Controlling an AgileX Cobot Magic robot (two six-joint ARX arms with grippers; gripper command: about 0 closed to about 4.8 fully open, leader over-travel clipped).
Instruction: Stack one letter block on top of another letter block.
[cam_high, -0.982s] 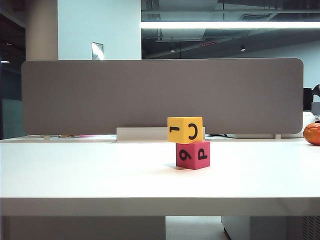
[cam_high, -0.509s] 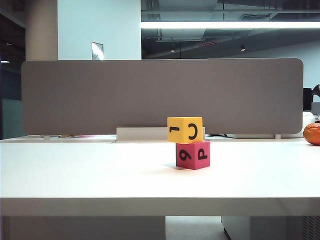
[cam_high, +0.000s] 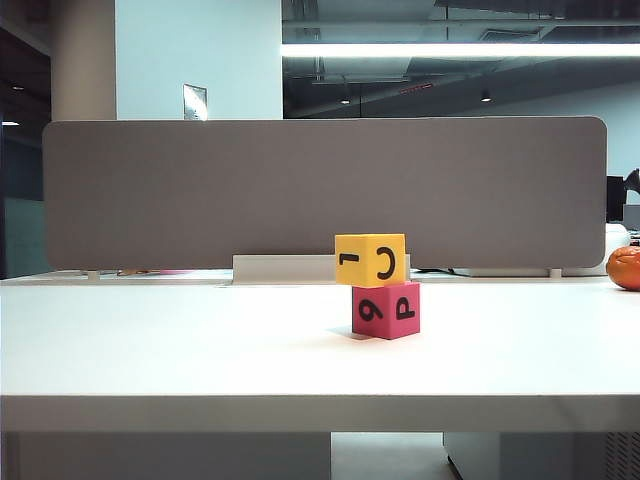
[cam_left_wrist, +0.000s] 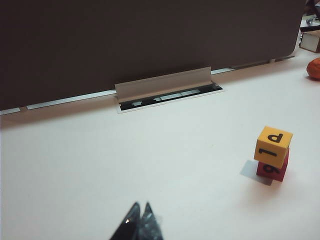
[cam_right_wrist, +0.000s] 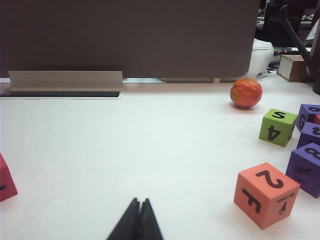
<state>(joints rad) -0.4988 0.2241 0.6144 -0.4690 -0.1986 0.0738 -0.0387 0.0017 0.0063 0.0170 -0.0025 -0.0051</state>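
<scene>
Yellow-orange foam cube (cam_high: 371, 260), marked "1" and "C", sits atop pink-red foam cube (cam_high: 386, 310), marked "9" and "P", right of centre on white table (cam_high: 180, 350) | left gripper (cam_left_wrist: 139, 218) pressed together, empty, well apart from stack | right gripper (cam_right_wrist: 139, 212) pressed together, empty.

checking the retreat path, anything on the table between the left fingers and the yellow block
Nothing: the left wrist view shows only bare table between the shut left gripper and the yellow block.

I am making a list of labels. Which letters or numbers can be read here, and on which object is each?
"1", "C": yellow block.
"9", "P": pink-red block beneath it.
"2", "F": orange block; its small print is unreadable.
"S", "4": green block.
"8", "G": purple blocks, partly cut off.
</scene>
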